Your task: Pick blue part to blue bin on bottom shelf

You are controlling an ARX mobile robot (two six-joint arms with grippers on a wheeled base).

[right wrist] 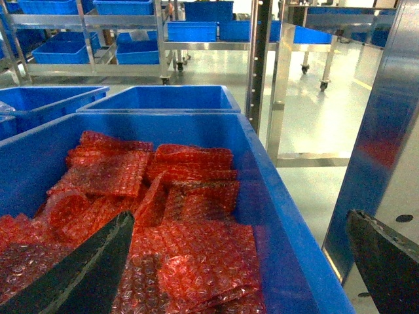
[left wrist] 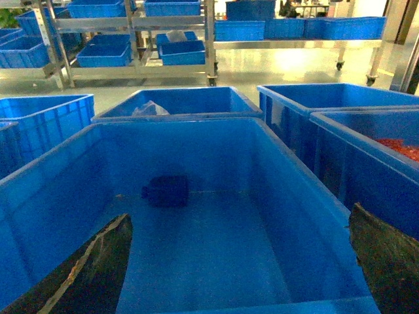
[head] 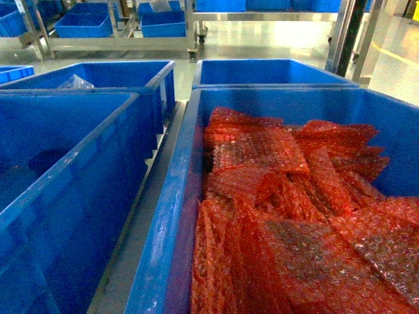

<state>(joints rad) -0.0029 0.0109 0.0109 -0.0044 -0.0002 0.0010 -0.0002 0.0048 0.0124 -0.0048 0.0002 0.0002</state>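
Hovering with fingers spread apart, the left end effector (left wrist: 239, 261) faces the blue part (left wrist: 166, 191) inside its bin (left wrist: 308, 190); descending off-line risks striking the bin's wall.

No legible text, label, brand, number or sign in any view. Blue bin walls (left wrist: 196, 157) plain, no stickers or moulded lettering that resolves. Red bubble-wrap bags (head: 294, 216) carry no readable print. Rack uprights (right wrist: 260, 59) show perforation holes only, no markings. Yellow floor line (head: 396, 55) is a painted stripe, without characters. Dark blue part (left wrist: 166, 191) in the near bin is too dim to show any marking.
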